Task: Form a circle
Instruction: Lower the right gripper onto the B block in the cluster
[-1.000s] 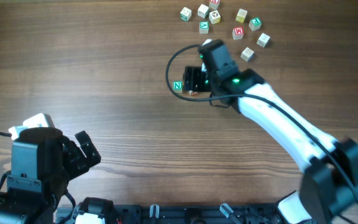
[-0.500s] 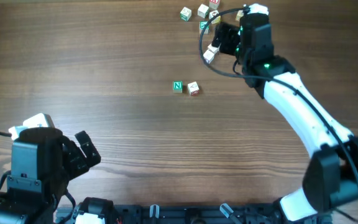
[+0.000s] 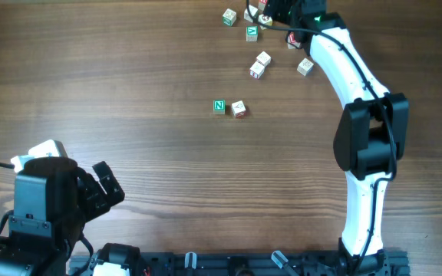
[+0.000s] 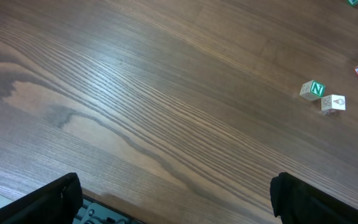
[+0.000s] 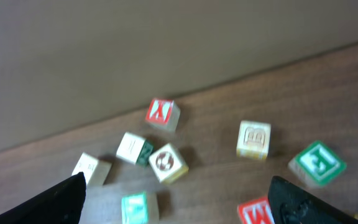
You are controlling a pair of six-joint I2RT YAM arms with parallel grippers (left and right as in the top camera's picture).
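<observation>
The bench is brown wood with long grain running across it. Small letter cubes lie straight on it. Near the middle a green N cube sits just beside a pale cube. Farther back two white cubes lie close together, with a lone cube nearby. A loose cluster is scattered at the far edge, forming no ring.

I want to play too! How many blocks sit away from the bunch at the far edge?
5: the green N block and a pale block side by side mid-table, two touching blocks beyond them, a lone block beside the right arm, which may hide others.
</observation>
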